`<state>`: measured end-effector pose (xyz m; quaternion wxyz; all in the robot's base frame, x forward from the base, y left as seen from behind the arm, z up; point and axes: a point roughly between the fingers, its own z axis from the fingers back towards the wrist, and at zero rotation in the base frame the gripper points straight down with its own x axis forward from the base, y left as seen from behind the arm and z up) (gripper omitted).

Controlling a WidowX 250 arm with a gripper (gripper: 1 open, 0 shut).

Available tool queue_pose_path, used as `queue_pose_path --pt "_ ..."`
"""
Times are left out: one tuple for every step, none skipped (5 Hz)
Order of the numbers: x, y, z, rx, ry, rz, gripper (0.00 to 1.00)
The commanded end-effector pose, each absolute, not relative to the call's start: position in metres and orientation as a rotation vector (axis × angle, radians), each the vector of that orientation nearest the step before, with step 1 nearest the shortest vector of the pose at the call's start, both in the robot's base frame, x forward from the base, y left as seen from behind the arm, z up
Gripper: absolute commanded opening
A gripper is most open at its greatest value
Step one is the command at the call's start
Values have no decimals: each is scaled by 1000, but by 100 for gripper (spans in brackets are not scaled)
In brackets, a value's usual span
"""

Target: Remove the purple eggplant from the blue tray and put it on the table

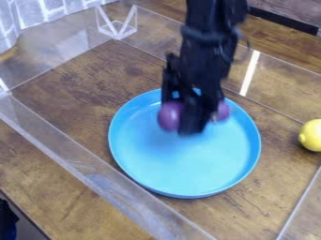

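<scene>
Acrylic walls [56, 70] run down the left of the frame, clear and glossy, edging the table [88, 103] of dark brown planks with plain grain. Right of them, at centre, sits the blue tray [189, 169] — a round, smooth plastic plate with a shallow raised rim, its floor now bare. Above its upper part hangs the gripper [191, 111], black and pointing down, fingers pinched shut on the purple eggplant [170, 114], which shows as a small glossy bulge on either side of the fingers, lifted clear of the tray. The picture is blurred here, so the stem end cannot be made out. To do this step well, I would judge the grip should stay firm — the eggplant looks slick and rounded, likely to twist out — and the carry should clear the rim before lowering onto bare wood, away from the wall. At far right lies a yellow lemon [310, 135], matte and oval.
</scene>
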<state>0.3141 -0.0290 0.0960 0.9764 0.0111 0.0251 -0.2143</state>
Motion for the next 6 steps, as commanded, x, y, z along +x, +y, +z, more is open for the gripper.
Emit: queue_pose_path --pt "325 7 139 62 -21 -353 0" --pt "310 27 154 85 -11 -306 0" --pt "302 36 147 87 4 -274 0" --pt "296 33 139 83 13 -279 0" --pt "296 32 129 83 21 -275 0" --pt "299 33 122 87 24 -266 0"
